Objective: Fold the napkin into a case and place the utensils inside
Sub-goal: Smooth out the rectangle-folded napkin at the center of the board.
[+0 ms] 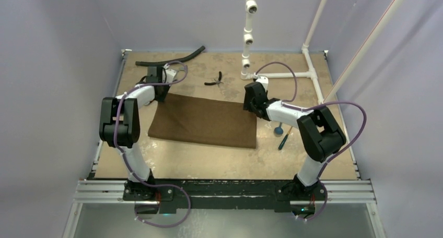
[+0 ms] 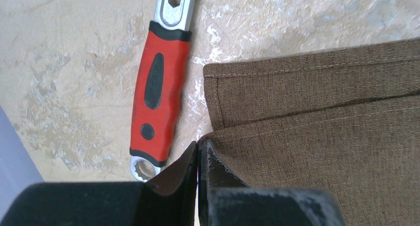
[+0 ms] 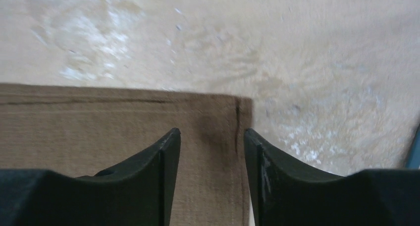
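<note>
A dark-brown square cloth napkin lies mid-frame, doubled over. The left gripper, pressed together, pinches its upper-left corner, apparently guiding the fold. The right gripper hangs spread above the upper-right corner. Slim utensils wait at right.

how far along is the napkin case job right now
Done: the napkin lies folded double, two layers visible. In hand: the left end effector pinches one corner; the right end effector stands open over another corner. Left: finishing the case and putting in the utensils, which lie loose to its right.
</note>
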`<state>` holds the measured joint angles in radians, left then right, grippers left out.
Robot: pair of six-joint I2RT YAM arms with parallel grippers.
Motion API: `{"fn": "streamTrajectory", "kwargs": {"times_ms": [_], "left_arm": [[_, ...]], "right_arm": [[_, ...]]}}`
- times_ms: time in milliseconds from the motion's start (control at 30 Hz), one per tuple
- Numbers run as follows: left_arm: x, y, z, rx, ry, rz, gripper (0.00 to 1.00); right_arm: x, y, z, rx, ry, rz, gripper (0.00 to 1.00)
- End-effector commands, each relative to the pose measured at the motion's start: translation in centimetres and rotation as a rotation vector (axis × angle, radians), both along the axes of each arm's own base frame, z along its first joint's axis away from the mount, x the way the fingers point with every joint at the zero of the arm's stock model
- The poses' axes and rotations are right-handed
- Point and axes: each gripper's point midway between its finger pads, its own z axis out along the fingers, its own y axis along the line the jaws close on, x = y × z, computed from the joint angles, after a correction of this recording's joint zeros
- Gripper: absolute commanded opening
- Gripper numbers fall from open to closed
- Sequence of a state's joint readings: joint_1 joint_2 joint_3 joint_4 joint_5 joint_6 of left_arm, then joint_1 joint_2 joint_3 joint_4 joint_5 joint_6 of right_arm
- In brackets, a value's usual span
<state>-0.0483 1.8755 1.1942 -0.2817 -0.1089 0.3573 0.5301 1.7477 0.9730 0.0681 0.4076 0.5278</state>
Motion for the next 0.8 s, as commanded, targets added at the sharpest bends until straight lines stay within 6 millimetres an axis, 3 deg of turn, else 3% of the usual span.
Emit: {"fn": "streamTrajectory", "kwargs": {"times_ms": [0, 133, 333, 467, 567, 700, 767], "left_arm": [[2.3, -1.1, 4.1, -0.06, -0.167, -0.018, 0.0], [2.3, -1.0, 4.0, -0.047, -0.165, -0.015, 0.17], [1.3, -2.2, 6.3, -0.096, -0.189, -0.08, 0.22], [0.9, -3.5, 8.1, -0.139, -0.171, -0.152, 0.23], [-0.6, -4.9, 7.4, -0.189, -0.07, -0.239, 0.23], [-2.3, -5.1, 3.7, -0.188, 0.01, -0.283, 0.21], [-2.9, -4.7, 1.5, -0.172, 0.039, -0.275, 0.2]], "right_arm": [[2.6, 1.7, 3.1, -0.001, -0.064, 0.072, 0.56], [3.4, 2.2, 2.0, -0.036, -0.027, 0.098, 0.57], [2.4, 1.8, 0.5, -0.042, 0.008, 0.099, 0.37], [1.5, 1.1, -0.3, -0.035, 0.028, 0.092, 0.31], [1.4, -0.4, -1.3, -0.028, 0.054, 0.056, 0.25], [1.3, -1.6, -1.5, -0.023, 0.056, 0.012, 0.23], [1.3, -1.1, -1.2, -0.003, 0.057, 0.027, 0.29]]}}
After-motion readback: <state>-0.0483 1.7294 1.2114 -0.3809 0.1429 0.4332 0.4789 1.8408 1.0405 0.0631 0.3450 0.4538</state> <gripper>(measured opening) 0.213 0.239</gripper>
